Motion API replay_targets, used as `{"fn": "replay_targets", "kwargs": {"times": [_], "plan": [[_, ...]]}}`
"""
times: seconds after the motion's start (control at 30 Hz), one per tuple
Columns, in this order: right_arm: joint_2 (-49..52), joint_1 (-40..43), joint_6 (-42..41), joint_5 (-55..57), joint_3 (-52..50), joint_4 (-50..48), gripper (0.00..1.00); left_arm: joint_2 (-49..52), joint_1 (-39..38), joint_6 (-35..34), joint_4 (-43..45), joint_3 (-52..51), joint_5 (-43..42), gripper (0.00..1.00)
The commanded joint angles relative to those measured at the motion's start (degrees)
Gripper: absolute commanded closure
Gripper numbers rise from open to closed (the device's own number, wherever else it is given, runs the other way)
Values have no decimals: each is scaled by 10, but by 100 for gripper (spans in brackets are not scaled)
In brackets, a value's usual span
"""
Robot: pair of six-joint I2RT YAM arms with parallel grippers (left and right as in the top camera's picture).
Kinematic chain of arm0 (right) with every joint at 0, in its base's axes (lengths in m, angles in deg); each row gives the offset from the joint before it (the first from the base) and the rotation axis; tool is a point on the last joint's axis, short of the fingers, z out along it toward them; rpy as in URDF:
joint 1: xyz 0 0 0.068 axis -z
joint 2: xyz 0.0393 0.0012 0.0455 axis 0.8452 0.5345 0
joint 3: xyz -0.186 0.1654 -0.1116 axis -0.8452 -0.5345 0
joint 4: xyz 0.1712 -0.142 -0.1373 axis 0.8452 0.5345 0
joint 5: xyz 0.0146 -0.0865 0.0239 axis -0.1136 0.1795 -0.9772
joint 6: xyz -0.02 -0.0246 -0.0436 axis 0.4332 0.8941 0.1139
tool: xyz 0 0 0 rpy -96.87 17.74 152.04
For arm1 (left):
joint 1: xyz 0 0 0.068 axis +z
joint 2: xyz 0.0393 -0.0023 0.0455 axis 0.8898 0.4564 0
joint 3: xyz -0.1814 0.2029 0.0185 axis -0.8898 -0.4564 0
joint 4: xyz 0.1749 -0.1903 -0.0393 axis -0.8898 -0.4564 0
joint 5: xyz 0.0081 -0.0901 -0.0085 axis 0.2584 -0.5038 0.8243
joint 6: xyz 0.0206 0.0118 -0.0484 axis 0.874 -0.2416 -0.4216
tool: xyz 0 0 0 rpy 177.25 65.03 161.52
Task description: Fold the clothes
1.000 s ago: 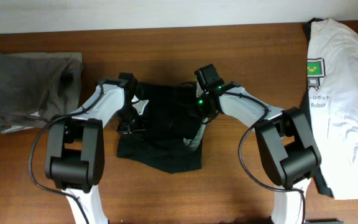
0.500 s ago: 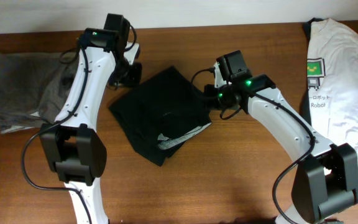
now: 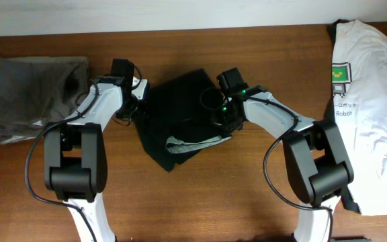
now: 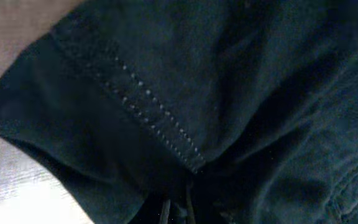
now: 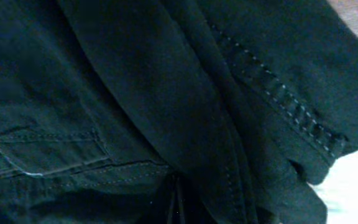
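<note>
- Shorts [image 3: 180,111]: black, bunched and skewed in the middle of the desk [image 3: 247,202], with the pale waistband strip [image 3: 195,142] turned out along the near edge. Not yet a flat, square fold.
- Left tool [image 3: 138,107] at the shorts' left edge, right tool [image 3: 222,122] at the right edge. Both wrist views filled with dark cloth, so cannot tell whether spread, pressed together or pinching.
- Likely trouble: an uneven pull from the two sides, dragging the heap further askew or rolling the layers into a twist.
- With only one layer caught, risk of the fold falling open on a lift; with none caught, of coming away with nothing.
- Grey garment [image 3: 32,91] just beside the left arm: easy to snag with a wide sweep.
- White T-shirt [image 3: 368,101] well apart on the right: little danger there.
</note>
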Motion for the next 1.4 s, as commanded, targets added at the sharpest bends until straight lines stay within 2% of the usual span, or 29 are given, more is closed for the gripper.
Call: {"fn": "replay_targets", "kwargs": {"times": [0.0, 0.03, 0.07, 0.1, 0.13, 0.17, 0.2, 0.3, 0.33, 0.4, 0.43, 0.53, 0.6, 0.73, 0.8, 0.83, 0.87, 0.93, 0.97, 1.0, 1.07, 1.1, 1.2, 1.27, 1.33, 1.37], "plan": [[0, 8, -21, 69, -5, 33, 96, 12, 3, 31, -15, 46, 2, 87], [-11, 9, 7, 66, -4, 35, 96, 11, 3, 30, -60, 86, 2, 76], [-22, 9, 38, 57, -1, 34, 95, 11, 3, 30, -108, 120, 2, 62], [-41, 8, 111, 28, 9, 35, 94, 11, 3, 30, -164, 157, 2, 56], [-60, 8, 168, -6, 19, 40, 89, 11, 3, 27, -213, 185, 2, 43], [-82, 8, 211, -27, 29, 52, 88, 11, 3, 10, -262, 204, 2, 24], [-93, 8, 211, -31, 31, 57, 87, 11, 7, -11, -281, 204, -4, 13], [-75, 3, 183, -45, 31, 56, 87, 12, 58, -26, -318, 182, -91, 13], [-65, 3, 174, -45, 31, 54, 87, 12, 72, -38, -309, 167, -111, 7], [-33, 5, 125, -39, 31, 51, 89, 12, 109, -55, -226, 87, -224, 5], [-23, 6, 104, -38, 31, 52, 89, 12, 119, -63, -184, 50, -268, 1], [-9, 8, 48, -7, 31, 54, 91, 12, 117, -131, -66, -46, -309, 1], [-5, 8, 43, -2, 31, 59, 91, 12, 91, -212, 25, -97, -319, 1], [-5, 8, 43, -2, 31, 61, 92, 12, 16, -329, 120, -141, -306, 1], [-5, 8, 43, -2, 31, 63, 92, 12, -8, -351, 132, -146, -287, 3], [-5, 8, 43, -2, 31, 67, 92, 12, -15, -361, 134, -146, -275, 16], [-5, 8, 43, -2, 31, 71, 92, 12, -18, -360, 138, -146, -263, 43], [-5, 8, 43, -1, 31, 78, 93, 12, -17, -350, 154, -146, -263, 81], [-5, 8, 43, 1, 31, 80, 93, 12, -17, -332, 170, -146, -263, 91], [-5, 8, 43, 1, 31, 83, 93, 12, -18, -332, 180, -146, -263, 69], [-5, 8, 36, 7, 30, 84, 93, 12, -17, -341, 180, -147, -263, 37], [-5, 8, 10, 17, 23, 84, 93, 12, -17, -352, 180, -147, -263, 26], [18, 8, -22, 10, 13, 87, 96, 12, -24, -370, 179, -156, -283, 20], [36, 8, -32, -1, 13, 88, 96, 12, -42, -411, 224, -188, -283, 16], [40, 8, -32, -2, 13, 90, 96, 12, -64, -446, 325, -238, -304, 30], [40, 8, -32, -2, 13, 90, 96, 13, -71, -465, 359, -259, -309, 41]]}}
